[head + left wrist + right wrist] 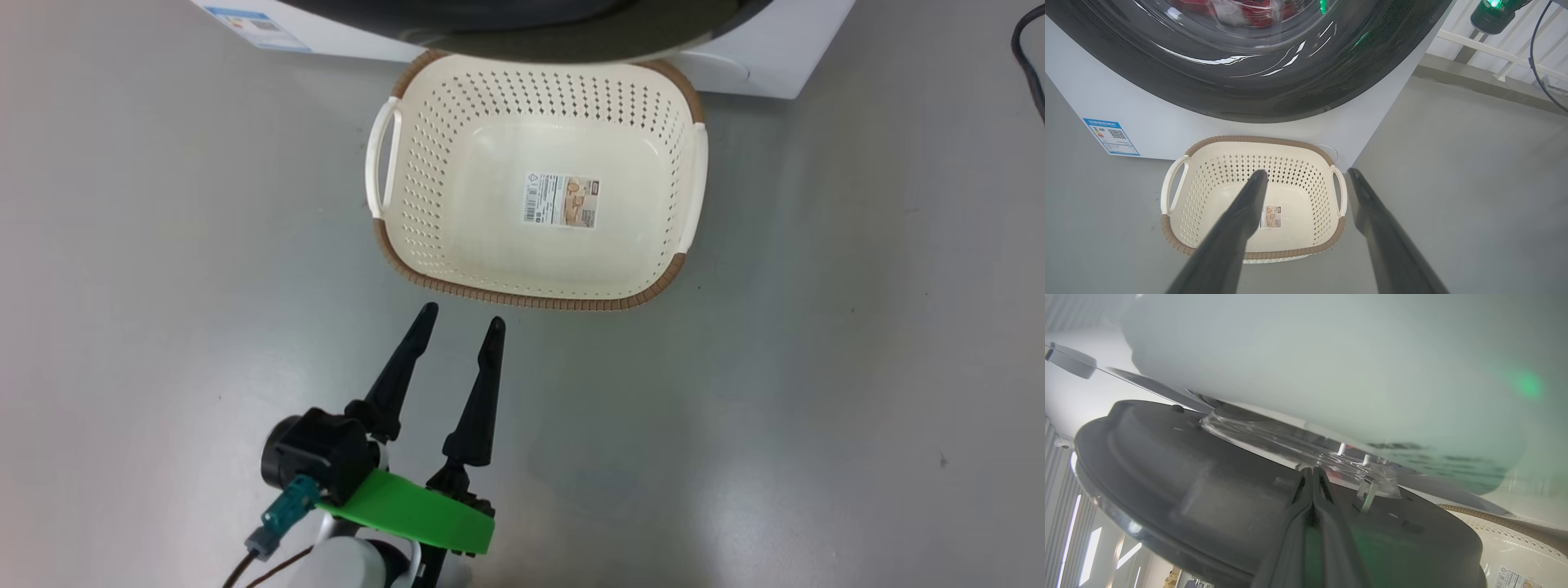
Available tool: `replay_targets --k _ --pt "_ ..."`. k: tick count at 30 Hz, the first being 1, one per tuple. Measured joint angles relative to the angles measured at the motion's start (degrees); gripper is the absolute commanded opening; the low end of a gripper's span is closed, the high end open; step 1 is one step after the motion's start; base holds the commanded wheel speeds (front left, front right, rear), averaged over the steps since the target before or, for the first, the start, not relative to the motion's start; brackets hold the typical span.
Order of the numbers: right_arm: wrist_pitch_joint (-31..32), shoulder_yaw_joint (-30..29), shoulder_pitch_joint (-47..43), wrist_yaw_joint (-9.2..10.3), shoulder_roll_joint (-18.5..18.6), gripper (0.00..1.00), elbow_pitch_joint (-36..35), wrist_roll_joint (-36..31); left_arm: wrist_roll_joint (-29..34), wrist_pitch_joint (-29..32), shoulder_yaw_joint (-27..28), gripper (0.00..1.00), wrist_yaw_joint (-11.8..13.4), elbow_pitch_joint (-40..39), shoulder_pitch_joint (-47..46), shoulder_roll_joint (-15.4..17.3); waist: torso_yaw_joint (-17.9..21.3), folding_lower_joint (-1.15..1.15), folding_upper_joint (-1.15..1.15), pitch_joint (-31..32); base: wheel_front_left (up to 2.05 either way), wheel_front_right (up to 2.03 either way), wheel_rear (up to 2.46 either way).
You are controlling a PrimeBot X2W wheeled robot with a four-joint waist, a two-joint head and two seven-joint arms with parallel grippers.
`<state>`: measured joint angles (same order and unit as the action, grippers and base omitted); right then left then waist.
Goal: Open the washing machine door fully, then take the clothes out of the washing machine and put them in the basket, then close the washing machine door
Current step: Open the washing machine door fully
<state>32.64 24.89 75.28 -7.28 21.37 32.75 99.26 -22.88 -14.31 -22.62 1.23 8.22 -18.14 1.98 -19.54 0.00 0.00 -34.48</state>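
Just before the basket (pixel 539 296), we are holding our left fingers (pixel 492 343) spread and empty; above the basket, we are holding our right fingers (pixel 1312 477) closed at the door (pixel 1167 477).

bright, even | glare: washing machine door (pixel 1274 81) | right wrist view blurry

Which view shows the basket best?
The head view: the basket lies nearly whole, empty, label up. The left wrist view has a gripper finger across it; the right wrist view catches a corner of it.
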Motion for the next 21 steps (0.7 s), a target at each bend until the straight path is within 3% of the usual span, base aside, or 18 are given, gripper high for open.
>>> replay_targets --k 14,21 --pt "1.9 0.1 -7.6 0.23 -0.9 0.0 -3.3 -3.1 -0.4 0.0 -0.3 1.0 0.3 0.0 0.4 0.0 -0.2 0.0 0.0 4.8 0.0 0.0 0.0" --pt "3.4 0.6 -13.5 0.23 -3.7 0.0 -6.3 -3.6 -0.2 0.0 0.4 1.0 0.3 0.2 3.1 0.0 -0.2 0.0 0.0 9.2 0.0 0.0 0.0"
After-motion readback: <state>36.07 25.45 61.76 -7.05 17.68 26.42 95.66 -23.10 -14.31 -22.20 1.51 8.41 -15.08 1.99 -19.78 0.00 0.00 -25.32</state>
